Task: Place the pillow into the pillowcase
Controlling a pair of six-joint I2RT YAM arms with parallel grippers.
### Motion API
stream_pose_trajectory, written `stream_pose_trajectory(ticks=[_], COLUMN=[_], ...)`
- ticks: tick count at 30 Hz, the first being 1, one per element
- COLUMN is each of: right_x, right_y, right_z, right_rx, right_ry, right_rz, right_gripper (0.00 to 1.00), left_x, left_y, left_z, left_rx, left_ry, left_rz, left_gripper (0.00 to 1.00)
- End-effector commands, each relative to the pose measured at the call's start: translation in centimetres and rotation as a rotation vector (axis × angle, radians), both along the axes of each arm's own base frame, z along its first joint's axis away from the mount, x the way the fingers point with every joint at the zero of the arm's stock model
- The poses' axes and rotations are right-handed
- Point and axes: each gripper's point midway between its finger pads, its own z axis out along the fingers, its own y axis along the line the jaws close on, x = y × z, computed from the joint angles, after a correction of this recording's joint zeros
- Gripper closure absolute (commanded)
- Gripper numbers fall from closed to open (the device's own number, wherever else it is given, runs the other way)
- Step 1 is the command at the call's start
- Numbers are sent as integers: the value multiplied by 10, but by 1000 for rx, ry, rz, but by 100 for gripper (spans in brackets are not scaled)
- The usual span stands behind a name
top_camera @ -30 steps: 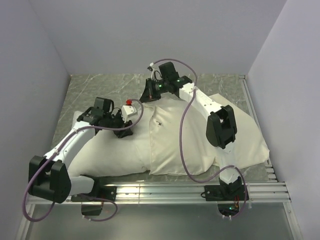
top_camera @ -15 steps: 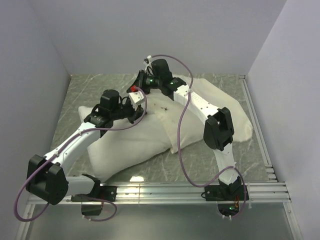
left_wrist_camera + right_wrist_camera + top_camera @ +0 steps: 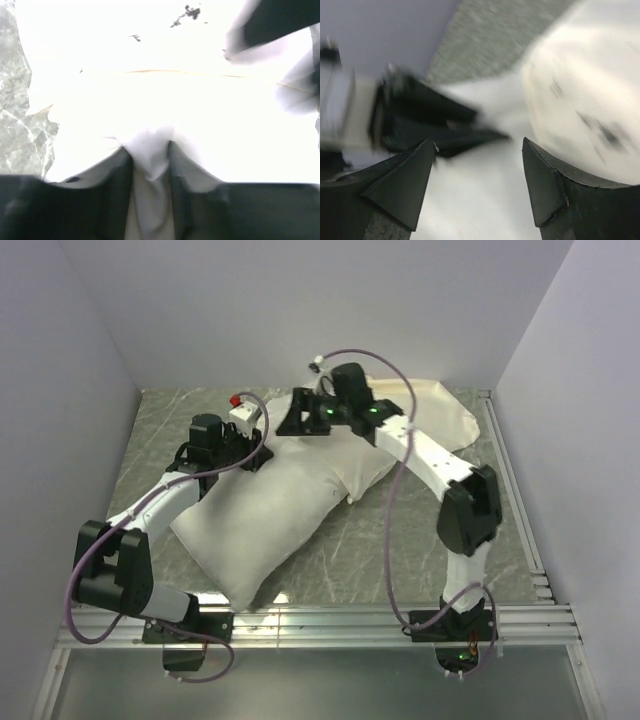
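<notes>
The pillow (image 3: 250, 535) is a plump white mass lying slanted across the left-centre of the table. The cream pillowcase (image 3: 440, 410) runs flat from it to the back right. At the bundle's back-left edge, my left gripper (image 3: 258, 452) is partly open around a thin fold of cream-white fabric (image 3: 150, 165), which looks like the pillowcase's edge. In the left wrist view, white cloth with dark specks (image 3: 187, 12) fills the area ahead of the left gripper (image 3: 150, 150). My right gripper (image 3: 298, 420) hovers just behind, over the cloth. In its own blurred view the right gripper (image 3: 479, 142) is open and holds nothing.
Grey marbled tabletop (image 3: 400, 540) shows in front of and around the bundle. Pale walls close in on the left, back and right. A metal rail (image 3: 330, 620) with both arm bases runs along the near edge. Purple cables loop off both arms.
The right gripper has opened and let go of the fabric. The bundle has been dragged back, and the pillowcase's flat end now lies at the back right. The left gripper moved back.
</notes>
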Motion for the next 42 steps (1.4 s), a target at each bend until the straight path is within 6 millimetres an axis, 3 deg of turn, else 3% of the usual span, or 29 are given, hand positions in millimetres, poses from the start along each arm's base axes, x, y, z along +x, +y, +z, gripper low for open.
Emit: stream_pose_trajectory(ticks=[1,2,3,4,5,6,7,9,10,13,14,16,18,23,27,30,33,34,37,40,42], right_x=[-19,-16,-28,-41,-46,-59,-76,-91,-107,-117,-117,-109,-105,-84,-72,-67,-55,-53,-57,-72,-79], right_y=[-73,-96,-114,-131,-147,-162,-176,-197,-205,-211,-209,-202,-194,-167,-154,-149,-156,-156,-153,-145,-143], right_z=[61,55,67,35,20,21,-21,-47,-79,-121,-127,-140,-153,-166,-150,-149,-163,-163,-165,-150,-139], right_rx=[-54,-114,-140,-220,-284,-325,-395,-462,-506,-543,-542,-527,-502,-385,-286,-285,-334,-346,-354,-320,-308], right_ry=[-238,-283,-335,-278,-274,-324,-254,-238,-176,-112,-100,-71,-24,21,-11,-41,-36,-30,-2,-9,-30], right_rz=[-23,-40,-59,-56,-85,-87,-76,-113,-94,-115,-117,-138,-139,-201,-239,-270,-323,-323,-287,-217,-188], right_gripper=[21,22,22,22,22,22,22,21,17,16,16,16,16,28,30,32,57,78,100,100,100], left_x=[3,-1,-4,-7,-12,-19,-25,-39,-43,-62,-68,-77,-86,-105,-115,-115,-118,-118,-130,-148,-169], left_y=[-4,0,2,5,7,11,14,19,21,17,13,8,3,-11,-18,-22,-34,-37,-58,-84,-111], left_z=[18,22,31,35,39,40,52,55,55,56,53,60,64,56,42,31,24,24,21,19,17], left_rx=[-5,25,42,88,109,132,159,215,242,282,282,250,214,177,217,249,273,280,290,313,342], left_ry=[-17,-2,-17,-44,-52,-35,-80,-93,-102,-127,-129,-140,-139,-126,-154,-161,-172,-186,-200,-213,-243], left_rz=[-14,-31,-40,-62,-72,-77,-88,-77,-81,-96,-109,-125,-148,-149,-126,-123,-163,-178,-256,-335,-395], left_gripper=[60,55,45,41,38,32,30,24,21,17,16,1,1,1,1,1,1,1,1,1,1])
